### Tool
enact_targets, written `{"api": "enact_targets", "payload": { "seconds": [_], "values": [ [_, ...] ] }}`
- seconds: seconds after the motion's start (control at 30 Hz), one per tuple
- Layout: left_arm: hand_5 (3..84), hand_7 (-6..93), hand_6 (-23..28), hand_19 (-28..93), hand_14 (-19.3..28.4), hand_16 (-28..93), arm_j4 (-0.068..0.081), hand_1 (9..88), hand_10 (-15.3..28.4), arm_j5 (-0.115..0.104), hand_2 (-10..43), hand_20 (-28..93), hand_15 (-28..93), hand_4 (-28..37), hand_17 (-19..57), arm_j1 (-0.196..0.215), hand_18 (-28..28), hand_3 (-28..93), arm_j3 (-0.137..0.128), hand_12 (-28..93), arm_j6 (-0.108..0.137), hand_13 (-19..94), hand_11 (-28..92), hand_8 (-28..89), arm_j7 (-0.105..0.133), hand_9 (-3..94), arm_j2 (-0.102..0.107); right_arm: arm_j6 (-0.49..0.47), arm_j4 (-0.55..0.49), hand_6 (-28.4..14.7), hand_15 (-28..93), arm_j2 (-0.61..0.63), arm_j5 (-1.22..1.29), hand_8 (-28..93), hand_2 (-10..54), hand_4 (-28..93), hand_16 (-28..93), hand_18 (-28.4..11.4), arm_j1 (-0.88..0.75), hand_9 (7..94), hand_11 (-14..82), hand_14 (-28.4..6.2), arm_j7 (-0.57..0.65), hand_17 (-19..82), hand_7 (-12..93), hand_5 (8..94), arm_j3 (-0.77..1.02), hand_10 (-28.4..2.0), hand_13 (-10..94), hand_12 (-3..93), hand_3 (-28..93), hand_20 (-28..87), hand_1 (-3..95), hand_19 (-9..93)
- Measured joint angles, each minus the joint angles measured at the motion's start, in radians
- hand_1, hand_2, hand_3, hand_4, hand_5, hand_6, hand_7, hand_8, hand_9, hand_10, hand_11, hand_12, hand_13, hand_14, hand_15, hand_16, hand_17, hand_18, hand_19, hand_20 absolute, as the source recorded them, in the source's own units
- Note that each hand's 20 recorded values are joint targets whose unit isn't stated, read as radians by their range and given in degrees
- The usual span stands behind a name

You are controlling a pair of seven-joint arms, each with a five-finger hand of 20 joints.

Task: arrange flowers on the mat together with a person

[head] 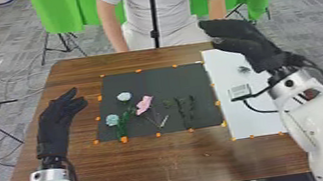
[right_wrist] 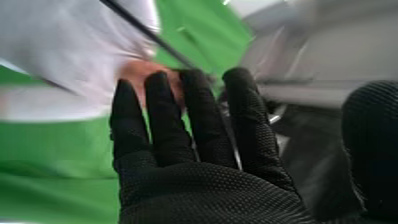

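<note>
In the head view my right hand [head: 239, 38] is raised over the far right of the table, above the white sheet's far end, with nothing in it. The right wrist view has the same hand [right_wrist: 204, 185] with straight fingers and the thumb apart. My left hand [head: 61, 117], relaxed and empty, hovers at the left, beside the dark mat [head: 143, 80]. On the mat lie a pale blue flower [head: 124, 97], another blue flower [head: 113, 119] with green stems, a pink flower [head: 144, 105] and dark green sprigs [head: 186, 110].
A white sheet [head: 256, 121] right of the mat holds a dark spiky item [head: 244, 69]. Orange markers edge the mat. A black cable runs near the right forearm. A person stands across the table behind a thin black pole [head: 153, 9].
</note>
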Motion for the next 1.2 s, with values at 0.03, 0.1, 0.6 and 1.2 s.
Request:
{"api": "enact_targets", "payload": {
  "seconds": [0.03, 0.1, 0.6, 1.2],
  "values": [
    [47.4, 13.5, 5.6, 16, 19.4, 3, 0.000, 18.2, 14.6, 0.000, 5.9, 19, 26, -28.3, 0.7, 0.001, 16.3, 64, 0.000, 15, -0.001, 36, 21, -5, 0.000, 46.7, -0.001, 0.015, -0.005, 0.0, 7, -0.020, 0.049, -6, 4.3, -17, 22, -16.1, -0.049, 41.4, 4.2, -14.4, -0.005, 18, 5, 41.5, 0.021, -14.7, 32, 13.5, 75, 27, 8.5, 11],
    [47.3, 13.4, 5.6, 16, 19.5, 3, 0.000, 18.1, 14.6, 0.000, 5.9, 18, 26, -28.3, 0.9, 0.002, 16.0, 64, 0.000, 15, -0.005, 36, 21, -5, 0.000, 46.8, -0.004, 0.086, -0.018, 0.0, 7, -0.062, 0.143, -6, 4.3, -17, 21, -16.0, -0.146, 40.6, 4.1, -13.8, -0.020, 18, 5, 40.8, 0.041, -14.6, 31, 13.1, 75, 27, 7.5, 10],
    [47.3, 12.7, 5.8, 12, 19.6, 3, 0.000, 18.8, 14.9, 0.018, 5.9, 17, 23, -28.3, 2.0, 0.006, 14.7, 64, 0.010, 15, -0.035, 36, 20, -5, -0.009, 46.5, -0.008, 0.210, -0.019, -0.3, 8, -0.162, 0.659, -6, 5.2, -18, 18, -15.5, -0.374, 40.4, 4.3, -12.8, -0.108, 18, 5, 38.3, 0.037, -14.0, 30, 12.3, 77, 27, 5.2, 8],
    [47.1, 12.7, 5.7, 14, 19.4, 4, 0.001, 18.8, 14.6, 0.021, 5.7, 18, 24, -28.3, 1.0, 0.007, 15.4, 64, 0.009, 15, -0.039, 35, 20, -5, -0.011, 46.4, -0.008, 0.209, -0.020, -0.4, 10, -0.161, 0.636, -7, 5.9, -18, 18, -15.6, -0.375, 42.8, 4.9, -14.0, -0.090, 19, 7, 41.0, 0.028, -14.4, 33, 12.8, 77, 28, 6.1, 9]
  ]
}}
